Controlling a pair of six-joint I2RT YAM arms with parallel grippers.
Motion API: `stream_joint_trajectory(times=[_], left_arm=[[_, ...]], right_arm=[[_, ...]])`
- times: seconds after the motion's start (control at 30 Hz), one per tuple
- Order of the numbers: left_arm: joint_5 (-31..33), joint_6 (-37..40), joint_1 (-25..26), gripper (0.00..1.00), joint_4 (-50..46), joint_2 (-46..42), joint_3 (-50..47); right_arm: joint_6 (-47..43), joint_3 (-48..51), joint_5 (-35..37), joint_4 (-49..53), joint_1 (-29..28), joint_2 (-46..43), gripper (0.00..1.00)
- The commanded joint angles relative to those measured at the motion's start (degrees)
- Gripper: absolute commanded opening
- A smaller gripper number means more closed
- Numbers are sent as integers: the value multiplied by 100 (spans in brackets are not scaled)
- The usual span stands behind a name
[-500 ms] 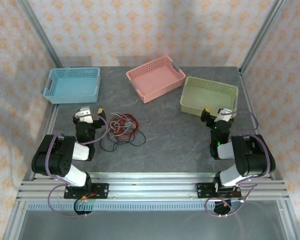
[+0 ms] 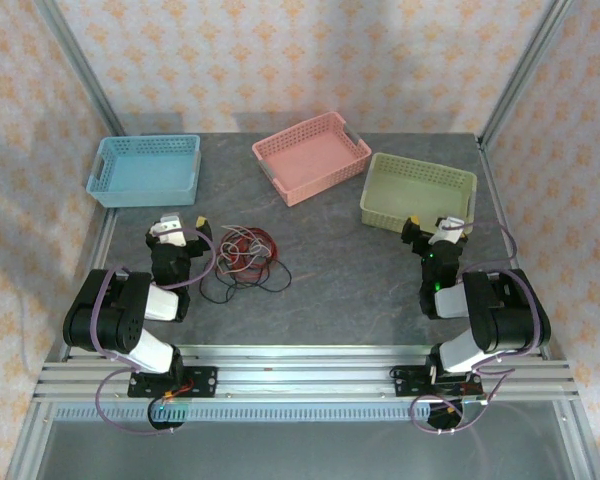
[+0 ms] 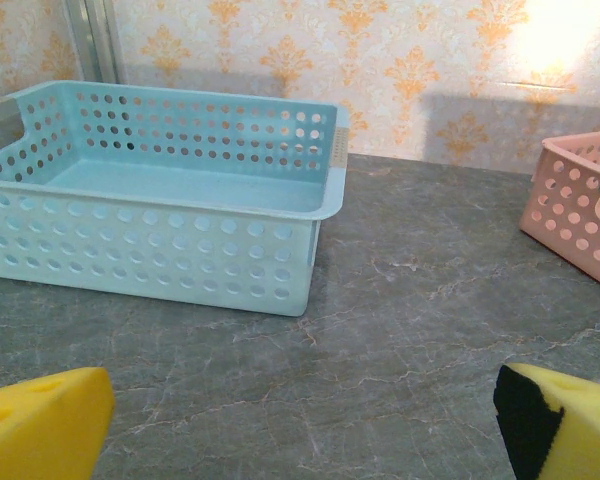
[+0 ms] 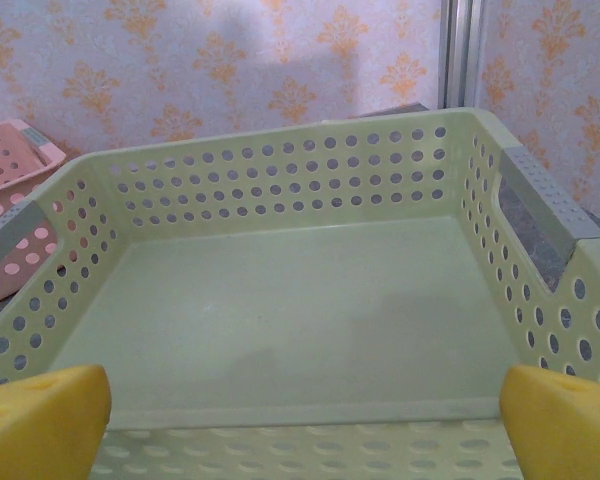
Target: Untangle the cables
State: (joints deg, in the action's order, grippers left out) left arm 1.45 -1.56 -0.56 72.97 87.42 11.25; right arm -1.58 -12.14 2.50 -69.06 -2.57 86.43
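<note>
On the grey table point(image 2: 360, 290) sit a blue basket point(image 2: 145, 170), a pink basket point(image 2: 312, 155) and a green basket point(image 2: 418, 190) (all with little holes). The left gripper point(image 2: 178, 226) and right gripper point(image 2: 435, 227) are wide open, holding nothing. The cables point(image 2: 248, 255) lie tangled beside the left gripper.

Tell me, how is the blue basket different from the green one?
The blue basket sits at the far left corner of the table; the green basket sits on the right side. The blue basket lies square to the table edge; the green basket is turned a little. The right gripper hangs at the green basket's near wall, while the left gripper is apart from the blue basket. Both are rectangular, full of holes, with nothing inside.
</note>
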Motion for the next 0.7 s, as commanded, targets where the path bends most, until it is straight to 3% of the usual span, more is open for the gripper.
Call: stream_joint_trajectory(times=[0.0, 0.2, 0.4, 0.53, 0.67], left_arm=[[-93, -3, -63, 100, 244, 56, 117], [78, 6, -29, 99, 301, 47, 86], [447, 133, 193, 99, 1228, 19, -366], [824, 291, 426, 99, 1326, -490, -658], [1103, 230, 659, 99, 130, -1560, -665]], right_arm=[[-34, -122, 5, -117, -7, 50, 100], [-34, -113, 5, -125, -7, 40, 100], [-94, -75, -154, -185, -7, 15, 100], [-235, 59, -357, -213, -49, -254, 100], [-236, -85, -352, 742, -144, -957, 100]])
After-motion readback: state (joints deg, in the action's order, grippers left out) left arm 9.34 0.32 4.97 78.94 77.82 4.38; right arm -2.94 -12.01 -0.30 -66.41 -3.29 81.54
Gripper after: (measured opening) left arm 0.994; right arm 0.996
